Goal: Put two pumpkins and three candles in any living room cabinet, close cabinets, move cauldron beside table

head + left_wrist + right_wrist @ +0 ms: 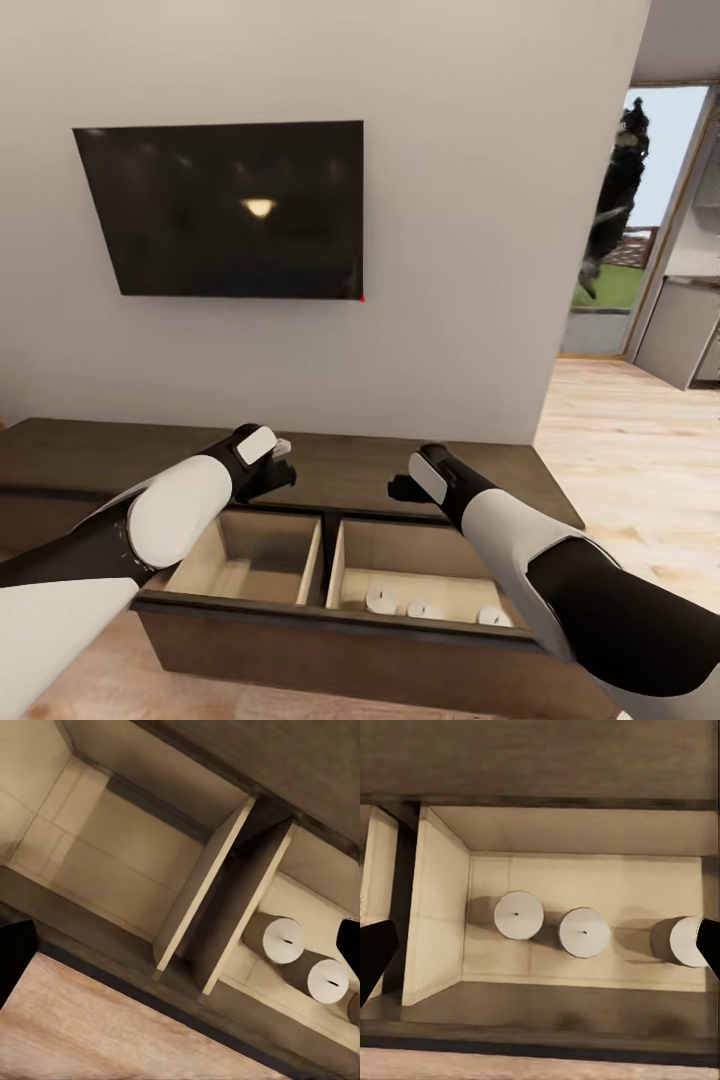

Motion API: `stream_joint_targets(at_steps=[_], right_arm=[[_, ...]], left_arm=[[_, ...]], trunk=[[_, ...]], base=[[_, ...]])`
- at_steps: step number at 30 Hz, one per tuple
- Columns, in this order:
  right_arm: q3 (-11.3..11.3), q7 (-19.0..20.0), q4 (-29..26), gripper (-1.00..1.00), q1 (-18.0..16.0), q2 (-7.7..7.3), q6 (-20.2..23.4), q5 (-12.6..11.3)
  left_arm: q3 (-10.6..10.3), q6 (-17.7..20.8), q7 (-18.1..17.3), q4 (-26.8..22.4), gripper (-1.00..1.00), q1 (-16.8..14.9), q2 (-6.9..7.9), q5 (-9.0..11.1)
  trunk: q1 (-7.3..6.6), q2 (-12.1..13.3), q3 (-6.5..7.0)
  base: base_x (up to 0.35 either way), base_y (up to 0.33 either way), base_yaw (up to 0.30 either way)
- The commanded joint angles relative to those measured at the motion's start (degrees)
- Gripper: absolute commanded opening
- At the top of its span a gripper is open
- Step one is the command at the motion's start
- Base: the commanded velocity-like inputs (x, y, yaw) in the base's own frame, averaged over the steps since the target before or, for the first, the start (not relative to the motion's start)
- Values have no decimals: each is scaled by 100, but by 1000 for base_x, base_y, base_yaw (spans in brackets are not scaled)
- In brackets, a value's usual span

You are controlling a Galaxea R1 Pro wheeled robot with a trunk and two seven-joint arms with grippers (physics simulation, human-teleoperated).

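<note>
both grippers, left gripper [285, 462] and right gripper [400, 487], hang wide and empty above the cabinet [480, 470]; three candles [583, 932] stand in its right-hand drawer [439, 915] under the right gripper.

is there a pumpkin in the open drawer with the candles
No, the right wrist view shows the open drawer holding three white candles in a row and nothing orange.

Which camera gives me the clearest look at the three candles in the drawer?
The right wrist view: all three candles stand in a row, seen from above. The left wrist view catches two fully, a third cut off at the edge. The head view shows their tops, small, behind the drawer front.
</note>
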Motion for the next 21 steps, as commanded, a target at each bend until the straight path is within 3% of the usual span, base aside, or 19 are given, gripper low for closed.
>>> stream_joint_targets(at_steps=[1,9,16,21], right_arm=[[30,-50,-1,100,-3,0,13,-61],[30,-45,11,100,0,0,7,-59],[53,-83,-759,100,16,0,60,-7],[63,-71,-527,100,16,0,41,-16]], left_arm=[[-7,13,44,-12,100,-1,-9,61],[-7,1,44,-12,100,-1,-69,61],[2,128,66,-153,100,-1,-119,61],[9,127,48,-160,100,-1,-152,61]], trunk=[[-26,39,12],[-202,359,156],[-355,640,282],[-465,841,371]], base=[[-255,0,0],[-278,0,0],[-283,0,0],[-318,0,0]])
